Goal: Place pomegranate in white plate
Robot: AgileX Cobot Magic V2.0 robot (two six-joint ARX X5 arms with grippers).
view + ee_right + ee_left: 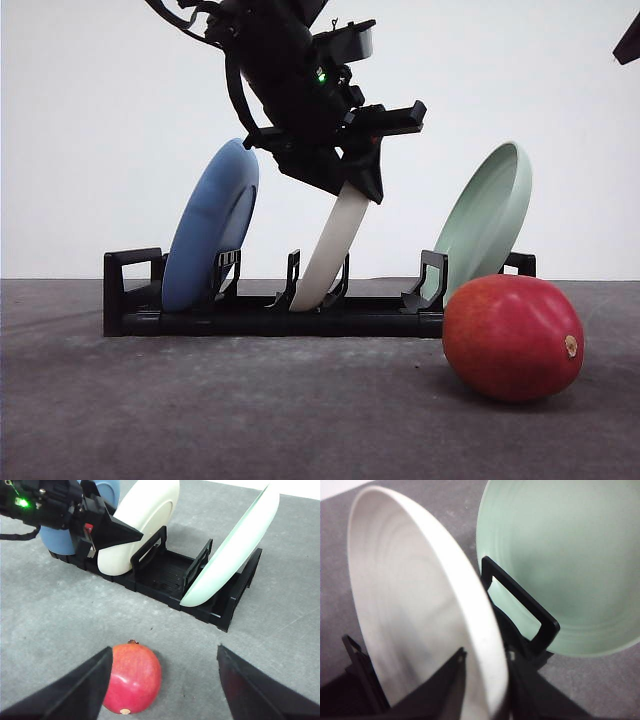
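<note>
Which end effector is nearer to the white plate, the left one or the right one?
Left. The left end effector straddles the white plate rim in the rack; the right end effector hovers open above the pomegranate.

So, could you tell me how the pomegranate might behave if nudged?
The pomegranate looks rounded and rests free on the flat table, so it would probably roll. Its glossy skin may slip between fingers.

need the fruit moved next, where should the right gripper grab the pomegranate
Grip the pomegranate across its round middle, coming from above with the open right gripper. It lies on its side on the table, stem spot sideways, clear of the rack.
</note>
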